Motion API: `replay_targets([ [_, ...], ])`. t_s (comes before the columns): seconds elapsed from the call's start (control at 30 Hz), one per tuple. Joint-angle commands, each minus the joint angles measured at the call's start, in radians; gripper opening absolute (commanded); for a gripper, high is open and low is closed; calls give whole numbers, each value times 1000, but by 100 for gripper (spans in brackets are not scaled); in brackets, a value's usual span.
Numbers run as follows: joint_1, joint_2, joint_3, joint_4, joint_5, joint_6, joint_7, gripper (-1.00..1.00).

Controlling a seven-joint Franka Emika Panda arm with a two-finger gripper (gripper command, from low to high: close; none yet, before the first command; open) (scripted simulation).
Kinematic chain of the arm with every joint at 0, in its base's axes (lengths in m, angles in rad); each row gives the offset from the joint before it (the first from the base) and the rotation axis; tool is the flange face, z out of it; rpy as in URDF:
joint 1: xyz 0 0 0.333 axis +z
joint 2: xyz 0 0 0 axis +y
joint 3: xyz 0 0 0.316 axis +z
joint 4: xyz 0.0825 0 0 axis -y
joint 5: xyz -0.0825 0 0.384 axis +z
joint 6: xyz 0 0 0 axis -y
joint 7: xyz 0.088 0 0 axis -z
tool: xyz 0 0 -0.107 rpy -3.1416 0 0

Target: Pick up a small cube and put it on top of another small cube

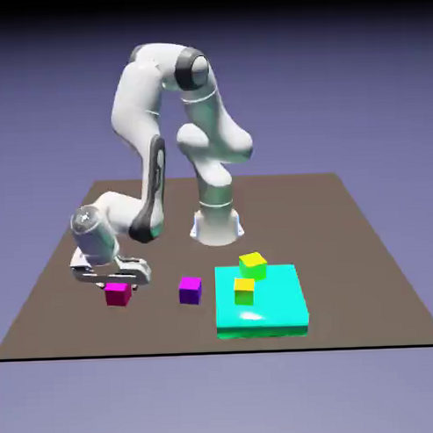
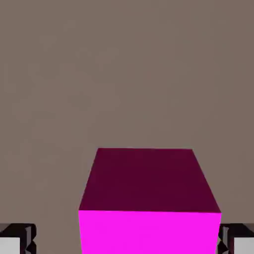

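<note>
One magenta cube (image 1: 118,294), one purple cube (image 1: 190,290), two yellow-green cubes (image 1: 248,278); the end effector (image 1: 111,283) straddles the magenta one, fingers wide apart, near the bench's (image 1: 361,241) front edge.

Matt brown tabletop (image 1: 362,250); glossy cyan slab (image 1: 276,310) showing a sheen; smooth, flat-coloured magenta cube (image 2: 149,198) between the jaws; glossy white arm (image 1: 141,91).

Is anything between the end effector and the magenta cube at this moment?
Nothing visible. In the hand view the magenta cube fills the gap between the two fingertips, with only bare table beyond it. In the exterior view the end effector sits right at the cube, the purple cube off to the side.
</note>
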Motion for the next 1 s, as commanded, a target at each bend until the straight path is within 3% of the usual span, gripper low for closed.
replay_targets([
  [0.0,36,10,-36,-3,18,14,-13,0],
  [0.1,130,38,-128,-9,65,49,-46,0],
  [0.13,130,38,-128,-9,65,49,-46,-100],
  [0.67,-398,-115,394,28,-198,-150,140,-100],
  [0.97,-108,-308,420,-59,2,-248,345,-100],
])
